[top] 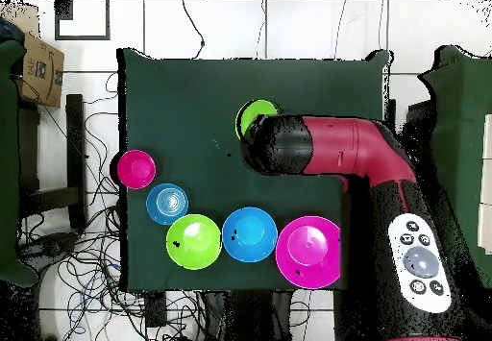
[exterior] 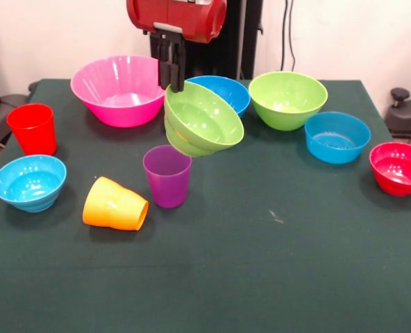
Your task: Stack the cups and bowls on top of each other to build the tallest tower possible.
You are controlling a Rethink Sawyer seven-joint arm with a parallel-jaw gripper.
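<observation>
The gripper (exterior: 172, 75) is pinching the far rim of the small lime green bowl (exterior: 203, 121), fingers closed narrow on that one edge and nothing else. So the bowl is hanging in the air off a single point, tilting hard, its opening facing toward the camera and up-right in the front view, base pointing down and left. The axis through its base and mouth is sitting way off vertical, but closer to standing up than lying down.

It's hovering just above the purple cup (exterior: 167, 175), which is standing upright with its mouth up, at about 7 o'clock from the bowl. The orange cup (exterior: 115, 204) is lying on its side at 8 o'clock from the purple one.

My worry: a rim pinch like that on glossy plastic looks easy to lose, so the bowl could swing or slip out. And if it's going down on the purple cup at this tilt, I'd bet it slides off or knocks the cup over. From overhead the arm is covering most of it, only a green sliver (top: 254, 118) showing.
</observation>
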